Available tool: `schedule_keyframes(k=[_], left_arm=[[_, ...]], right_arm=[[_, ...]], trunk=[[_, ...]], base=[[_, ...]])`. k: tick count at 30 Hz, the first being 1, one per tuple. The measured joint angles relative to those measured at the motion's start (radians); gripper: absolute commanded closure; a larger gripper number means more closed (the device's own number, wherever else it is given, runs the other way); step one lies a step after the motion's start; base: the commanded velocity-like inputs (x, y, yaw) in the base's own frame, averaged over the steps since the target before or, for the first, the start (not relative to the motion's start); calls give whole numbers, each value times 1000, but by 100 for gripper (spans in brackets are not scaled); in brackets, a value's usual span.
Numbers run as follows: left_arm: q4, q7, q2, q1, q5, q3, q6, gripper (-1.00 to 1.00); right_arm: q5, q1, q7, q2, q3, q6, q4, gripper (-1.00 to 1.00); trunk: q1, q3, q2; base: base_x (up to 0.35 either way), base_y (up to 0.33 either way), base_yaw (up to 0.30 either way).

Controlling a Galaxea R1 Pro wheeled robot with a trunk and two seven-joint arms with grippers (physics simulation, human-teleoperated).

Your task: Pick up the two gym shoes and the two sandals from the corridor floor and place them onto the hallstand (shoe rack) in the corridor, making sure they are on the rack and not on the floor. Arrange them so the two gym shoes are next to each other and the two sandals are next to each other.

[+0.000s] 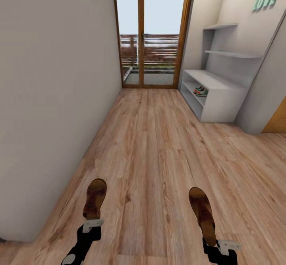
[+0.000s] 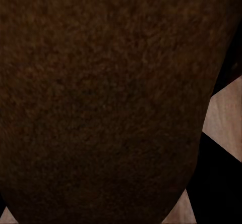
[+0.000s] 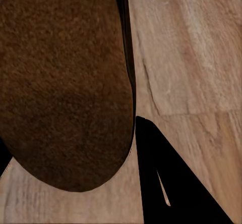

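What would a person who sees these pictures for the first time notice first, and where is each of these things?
Most striking are the two brown sandals, one held out by the left gripper at the lower left, the left sandal, and the right sandal held by the right gripper at the lower right, above the wood floor. Next come the gym shoes, side by side on a low shelf of the pale hallstand at the right, near the glass door.

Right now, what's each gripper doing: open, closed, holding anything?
Left gripper: closed on a brown sandal, held above the floor.
Right gripper: closed on the other brown sandal, also held up.
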State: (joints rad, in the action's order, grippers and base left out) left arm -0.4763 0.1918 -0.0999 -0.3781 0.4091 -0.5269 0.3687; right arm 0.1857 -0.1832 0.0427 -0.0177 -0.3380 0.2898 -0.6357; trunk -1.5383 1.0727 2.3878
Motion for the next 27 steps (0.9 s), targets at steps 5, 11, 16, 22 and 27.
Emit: schedule_keyframes(k=[5,11,16,22,27], left_arm=[[0,0,0,1,0,0,0,100],[8,0,-1,1,1,0,1,100],[17,0,-1,0,1,0,1,100],[20,0,0,0,1,0,1,100],[19,0,0,1,1,0,1,100]], right_arm=[[0,0,0,0,0,0,0,100],[0,0,0,1,0,0,-2,100],[0,0,0,0,0,0,-2,100],[0,0,0,2,0,0,-2,100],[0,0,0,2,0,0,-2,100]], trunk=[[0,0,0],[0,0,0],[0,0,0],[0,0,0],[0,0,0]], base=[[340,-75,0],[340,-75,0],[340,-75,0],[340,-75,0],[339,-75,0]])
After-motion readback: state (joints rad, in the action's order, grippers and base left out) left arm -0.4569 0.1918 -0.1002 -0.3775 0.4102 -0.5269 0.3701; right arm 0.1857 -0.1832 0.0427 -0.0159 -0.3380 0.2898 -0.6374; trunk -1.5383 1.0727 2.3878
